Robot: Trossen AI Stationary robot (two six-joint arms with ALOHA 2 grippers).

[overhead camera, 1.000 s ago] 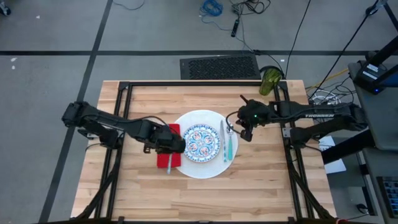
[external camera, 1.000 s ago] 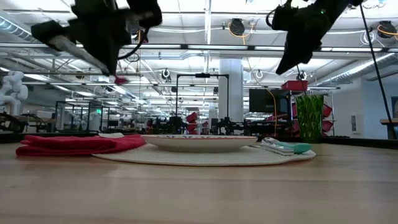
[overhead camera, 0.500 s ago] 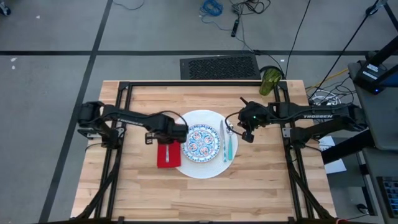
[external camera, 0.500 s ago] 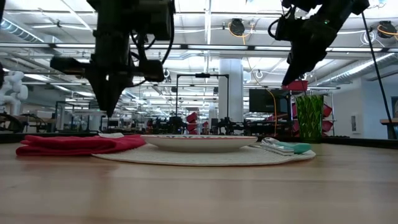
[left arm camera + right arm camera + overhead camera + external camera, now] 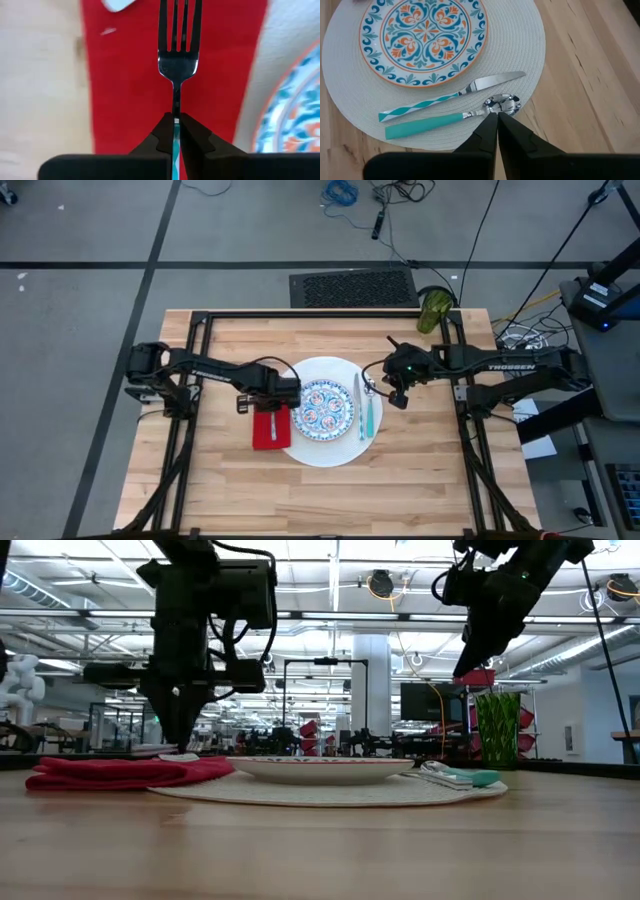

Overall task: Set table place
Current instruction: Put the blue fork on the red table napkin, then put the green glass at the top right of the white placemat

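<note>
At the centre of the light-wood table (image 5: pixel 330 490), a place setting takes shape around a woven white round placemat (image 5: pixel 530 65) carrying a blue-and-orange patterned plate (image 5: pixel 425 37). The left gripper (image 5: pixel 176 122) is pinched on the handle of a silver fork (image 5: pixel 178 55), holding it directly over the red napkin (image 5: pixel 270 427) that lies flat against the placemat's left edge; in the low view the gripper (image 5: pixel 182 735) hangs just above the cloth (image 5: pixel 125 772). On the right part of the placemat, a knife (image 5: pixel 452 95) with a teal-and-white striped handle lies beside the plate, and a teal-handled spoon (image 5: pixel 447 120) lies just outside it. The right gripper (image 5: pixel 497 120) hovers above the spoon's bowl with its fingers nearly together and nothing between them. A green cup (image 5: pixel 435 310) stands at the table's far right corner, well apart from the setting.
</note>
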